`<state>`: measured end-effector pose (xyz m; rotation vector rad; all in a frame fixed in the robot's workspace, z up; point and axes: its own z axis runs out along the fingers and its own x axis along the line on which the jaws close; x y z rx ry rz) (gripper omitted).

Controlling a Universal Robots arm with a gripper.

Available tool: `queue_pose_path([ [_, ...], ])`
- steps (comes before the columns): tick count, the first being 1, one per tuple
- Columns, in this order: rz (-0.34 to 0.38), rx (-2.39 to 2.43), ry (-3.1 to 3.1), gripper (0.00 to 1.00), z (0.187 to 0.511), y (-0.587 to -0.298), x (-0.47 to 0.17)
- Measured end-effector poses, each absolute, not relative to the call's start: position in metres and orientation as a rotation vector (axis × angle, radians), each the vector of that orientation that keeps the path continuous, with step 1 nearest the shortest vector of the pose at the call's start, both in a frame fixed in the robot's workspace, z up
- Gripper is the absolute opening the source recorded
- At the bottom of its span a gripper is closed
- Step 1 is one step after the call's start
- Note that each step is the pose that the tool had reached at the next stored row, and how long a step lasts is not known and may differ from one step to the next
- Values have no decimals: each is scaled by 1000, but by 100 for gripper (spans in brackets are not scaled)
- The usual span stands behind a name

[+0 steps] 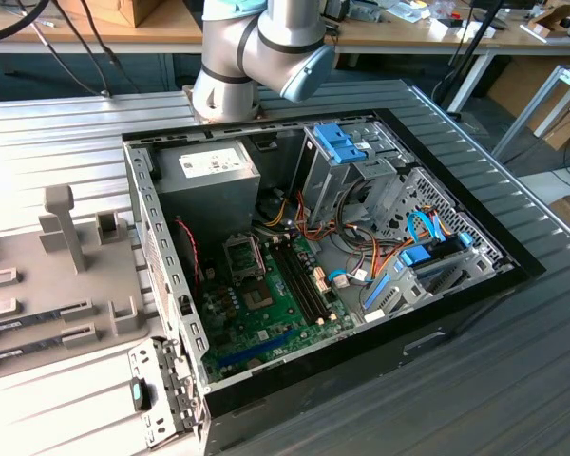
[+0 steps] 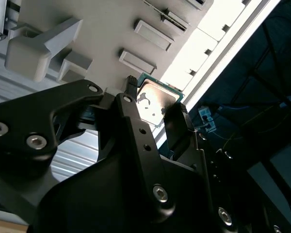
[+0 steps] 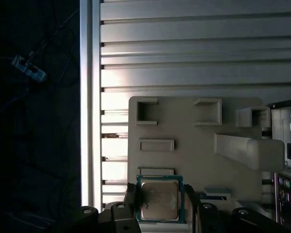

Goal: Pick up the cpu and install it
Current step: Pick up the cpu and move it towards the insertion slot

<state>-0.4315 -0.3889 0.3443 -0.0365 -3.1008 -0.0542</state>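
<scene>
The arm [image 1: 256,43] is made of fat silver-grey cylindrical joints. In the exterior view, one joint carries a pale blue round cap [image 1: 309,74] at its four o'clock. The claw [image 2: 154,99] is matte black, with flat angular links, rounded ends, bright silver screws [image 2: 36,141] and small holes.
</scene>
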Motion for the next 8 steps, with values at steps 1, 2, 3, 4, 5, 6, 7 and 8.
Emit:
queue_pose_path([
  [1, -54, -37, -3101, 47, 345, -389, -431],
  [2, -54, -37, -3101, 47, 345, -389, -431],
  [3, -54, -37, -3101, 47, 346, -389, -431],
  [4, -54, -37, -3101, 47, 347, -389, -431],
  [5, -54, -37, -3101, 47, 347, -389, -431],
  [6, -54, -37, -3101, 47, 348, -389, -431],
  [7, -54, -37, -3101, 47, 349, -389, -431],
  [8, -54, -37, -3101, 47, 349, -389, -431],
])
